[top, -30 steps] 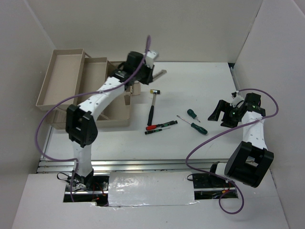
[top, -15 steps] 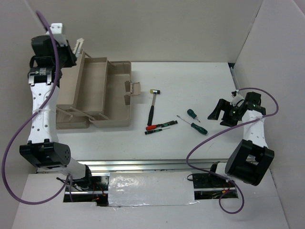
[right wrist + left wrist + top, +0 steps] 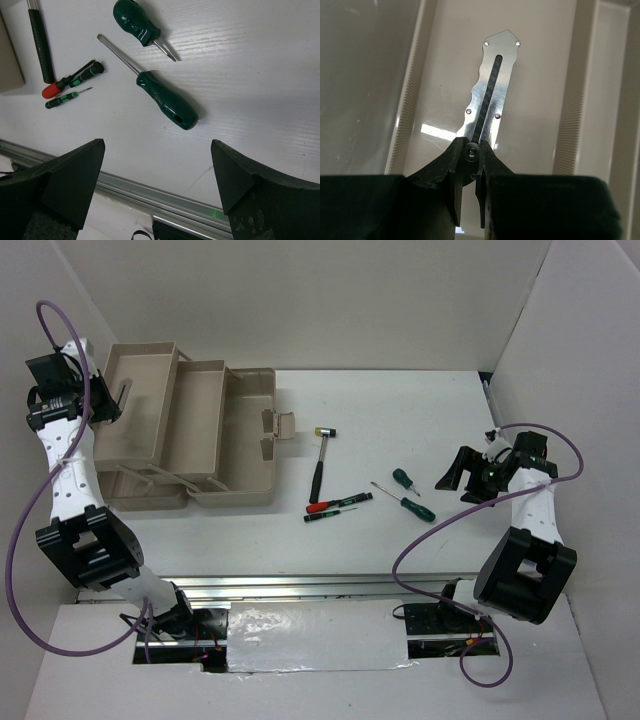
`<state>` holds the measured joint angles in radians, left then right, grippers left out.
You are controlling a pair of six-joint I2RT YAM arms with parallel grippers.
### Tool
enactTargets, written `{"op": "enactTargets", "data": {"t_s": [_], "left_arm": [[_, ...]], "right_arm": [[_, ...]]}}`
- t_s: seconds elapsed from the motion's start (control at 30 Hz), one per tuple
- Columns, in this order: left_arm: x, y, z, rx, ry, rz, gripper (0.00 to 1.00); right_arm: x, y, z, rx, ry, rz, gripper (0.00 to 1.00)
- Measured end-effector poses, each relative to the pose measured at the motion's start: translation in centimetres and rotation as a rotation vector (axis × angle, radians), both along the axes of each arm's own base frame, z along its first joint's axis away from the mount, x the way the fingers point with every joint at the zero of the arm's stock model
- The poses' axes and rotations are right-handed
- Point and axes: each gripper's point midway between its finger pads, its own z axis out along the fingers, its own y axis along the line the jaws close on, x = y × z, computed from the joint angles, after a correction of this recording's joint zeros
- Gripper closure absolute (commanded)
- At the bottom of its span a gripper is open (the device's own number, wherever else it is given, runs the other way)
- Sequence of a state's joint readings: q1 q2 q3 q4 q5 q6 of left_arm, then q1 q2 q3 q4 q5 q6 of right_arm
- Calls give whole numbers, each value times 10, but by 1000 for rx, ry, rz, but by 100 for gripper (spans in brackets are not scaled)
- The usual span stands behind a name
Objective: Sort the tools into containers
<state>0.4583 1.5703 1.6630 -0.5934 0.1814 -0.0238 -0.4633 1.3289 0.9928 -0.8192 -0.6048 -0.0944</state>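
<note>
We see left gripper (image 3: 469, 155) pinching the utility knife (image 3: 492, 85) by its near end, over the tray (image 3: 540, 75) at the table's far-left corner | we judge it stiff, flat, slick; end grip may pivot | right gripper (image 3: 157, 145) wide above screwdriver (image 3: 167, 102), toward the table (image 3: 260, 75) right edge | no writing legible

Robot lab bench — white partition walls (image 3: 300, 300)

The beige toolbox (image 3: 235, 455) stands open, its shallow trays (image 3: 135, 405) fanned out to its left. Over one tray hangs a flat silver metal tool (image 3: 492, 85), pinched between the left fingers (image 3: 451, 167). Right of the toolbox lie a black-handled mallet (image 3: 319, 470), a red-handled screwdriver (image 3: 335, 504) and a thin black-green screwdriver (image 3: 322, 516). Farther right are a stubby green screwdriver (image 3: 403, 478) and a longer green screwdriver (image 3: 410, 506).
</note>
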Motion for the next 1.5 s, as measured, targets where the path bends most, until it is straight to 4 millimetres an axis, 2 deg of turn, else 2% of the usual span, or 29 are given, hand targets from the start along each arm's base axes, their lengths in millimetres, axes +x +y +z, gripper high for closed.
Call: {"op": "enactTargets", "data": {"t_s": [0.03,0.1,0.13,0.2,0.23,0.3,0.37,0.5,0.57,0.63,0.7,0.73,0.77,0.83,0.9,0.97,1.03,1.07,1.13,1.17,1.2,1.37,1.5], "left_arm": [[2,2,-9,-6,19,-3,99],[4,2,-24,-11,51,-20,88],[6,2,-31,-17,63,-27,78],[8,1,-39,-18,77,-41,65],[9,1,-41,-13,79,-48,54],[12,0,-42,-5,77,-59,45],[15,0,-41,0,66,-64,38],[19,-4,-30,7,42,-93,33],[23,-10,-16,8,8,-129,31],[30,-21,6,18,-43,-184,26],[38,-46,31,53,-94,-271,25],[42,-66,44,80,-117,-337,25],[45,-91,53,104,-135,-408,25],[44,-162,65,157,-165,-603,24],[27,-244,63,183,-175,-828,25],[-4,-317,43,186,-149,-1036,25],[-31,-358,19,176,-100,-1170,25],[-42,-372,7,167,-71,-1217,24],[-55,-387,-16,150,-10,-1275,24],[-58,-391,-25,137,13,-1296,6],[-60,-394,-31,129,26,-1314,1],[-63,-411,-59,52,98,-1379,1],[-75,-424,-78,22,139,-1407,1]], "right_arm": [[1,0,0,0,0,1,6],[1,0,1,-1,-1,1,6],[1,0,1,-1,-2,1,6],[1,0,1,-2,-2,1,6],[1,-1,1,-2,-3,1,6],[1,-1,1,-2,-2,1,6],[1,0,1,-2,-2,2,6],[2,0,0,-1,0,2,6],[2,0,0,-4,2,6,6],[2,0,-2,-20,7,11,6],[3,3,-4,-52,17,32,6],[3,7,-6,-71,24,50,6],[3,11,-8,-96,29,72,6],[3,23,-10,-151,35,129,6],[3,36,-12,-202,33,189,6],[1,44,-14,-244,34,233,7],[-1,47,-18,-276,44,253,8],[-3,48,-21,-296,51,263,9],[-7,48,-28,-338,71,279,11],[-8,49,-32,-354,79,290,12],[-10,51,-35,-372,90,303,12],[-8,52,-49,-448,117,348,16],[-6,52,-59,-497,138,389,18]]}}
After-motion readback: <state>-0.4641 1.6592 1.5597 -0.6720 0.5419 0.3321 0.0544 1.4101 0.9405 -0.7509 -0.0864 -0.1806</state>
